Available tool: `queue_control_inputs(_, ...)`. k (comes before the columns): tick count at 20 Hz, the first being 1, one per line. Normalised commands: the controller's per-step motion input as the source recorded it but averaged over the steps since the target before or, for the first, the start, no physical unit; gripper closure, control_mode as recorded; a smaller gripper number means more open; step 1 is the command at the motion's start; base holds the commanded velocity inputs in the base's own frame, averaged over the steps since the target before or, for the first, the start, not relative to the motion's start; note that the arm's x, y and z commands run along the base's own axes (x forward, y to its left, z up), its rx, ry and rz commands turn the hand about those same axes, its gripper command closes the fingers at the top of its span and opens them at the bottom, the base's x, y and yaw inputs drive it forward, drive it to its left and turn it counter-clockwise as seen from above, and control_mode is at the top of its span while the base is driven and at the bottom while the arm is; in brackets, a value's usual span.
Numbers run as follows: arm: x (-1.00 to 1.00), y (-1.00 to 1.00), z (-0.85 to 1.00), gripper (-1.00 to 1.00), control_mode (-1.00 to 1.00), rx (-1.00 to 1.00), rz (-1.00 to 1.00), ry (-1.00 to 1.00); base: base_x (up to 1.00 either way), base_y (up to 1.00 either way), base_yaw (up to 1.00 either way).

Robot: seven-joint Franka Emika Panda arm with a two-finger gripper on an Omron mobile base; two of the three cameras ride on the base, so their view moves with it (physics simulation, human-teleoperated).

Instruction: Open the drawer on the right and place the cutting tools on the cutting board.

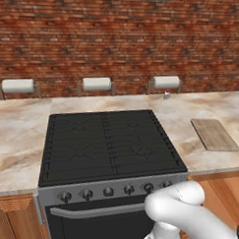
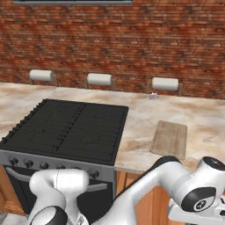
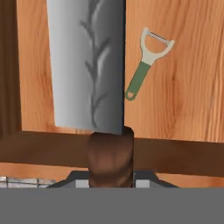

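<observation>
Left base view: cutting board (image 1: 214, 134) flat on table (image 1: 17, 132) right of black stove (image 1: 108, 143), right base view: same board bare, hand view: end effector (image 3: 110, 177) gripping knife (image 3: 87, 65) by brown handle above open drawer (image 3: 188, 87), green-handled peeler (image 3: 146, 61) lying inside.

Knife held over the open drawer
The gripper (image 3: 110, 175) grips the brown handle of a grey-bladed knife (image 3: 87, 65); a green-handled peeler (image 3: 146, 63) lies on the wooden drawer (image 3: 192, 96) floor beside it
</observation>
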Motion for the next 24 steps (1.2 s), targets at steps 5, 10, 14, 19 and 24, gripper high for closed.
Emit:
queue_control_inputs(5,0.17,0.81,1.00,1.00,-1.00,-0.08,-0.09,0.00,0.00,0.00,0.00)
queue_control_inputs(10,0.57,0.68,0.97,1.00,-1.00,-0.06,-0.14,0.02,0.00,0.00,0.00)
queue_control_inputs(14,0.93,0.65,0.70,1.00,-1.00,-0.03,-0.16,0.10,0.00,0.00,0.00)
queue_control_inputs(19,1.00,0.47,0.42,1.00,-1.00,-0.01,-0.18,0.18,0.00,0.00,0.00)
queue_control_inputs(24,0.95,0.21,0.07,1.00,-1.00,0.00,-0.16,0.12,0.00,0.00,0.00)
